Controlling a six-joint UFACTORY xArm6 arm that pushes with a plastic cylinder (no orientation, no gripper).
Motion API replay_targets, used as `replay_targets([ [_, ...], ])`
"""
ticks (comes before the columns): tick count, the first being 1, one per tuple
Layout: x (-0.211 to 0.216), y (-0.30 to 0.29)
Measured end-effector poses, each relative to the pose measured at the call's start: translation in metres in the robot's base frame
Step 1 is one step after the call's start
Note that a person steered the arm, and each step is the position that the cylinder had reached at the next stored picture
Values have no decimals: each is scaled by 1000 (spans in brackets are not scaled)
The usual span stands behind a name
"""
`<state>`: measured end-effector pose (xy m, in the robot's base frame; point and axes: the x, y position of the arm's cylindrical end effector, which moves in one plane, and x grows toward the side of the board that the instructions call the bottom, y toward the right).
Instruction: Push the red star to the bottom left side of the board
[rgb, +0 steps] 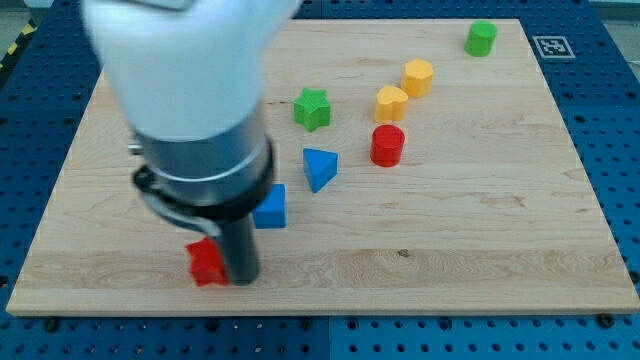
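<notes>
**Rod tip against the red star, low on the table's left**

Gripper there is none on this arm: it ends in a plain dark rod that cannot open, close or hold anything, and my tip (243, 279) rests on the table (480, 260) just at the right side of the red star (207, 263), touching it or very nearly so. The star sits near the view's bottom, left of centre, partly hidden by the rod.

By my judgement the star is a small, rigid, light block that will slide readily on the smooth wood and may spin if pushed off-centre. No hold is possible; contact should be on its right flank, through the middle, pushing toward the view's left.

Just beyond the rod lies a blue block (270, 208), then a blue triangular block (319, 167), a red cylinder (387, 145) and a green star (312, 108). Farther up are two yellow blocks (391, 102) (418, 76), and a green cylinder (481, 38) near the top right.
</notes>
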<state>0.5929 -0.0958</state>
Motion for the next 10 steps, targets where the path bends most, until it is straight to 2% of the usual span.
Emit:
replay_targets([
  [2, 0, -94],
  [5, 7, -83],
  [8, -51, -83],
  [9, -91, -90],
  [10, -104, -126],
])
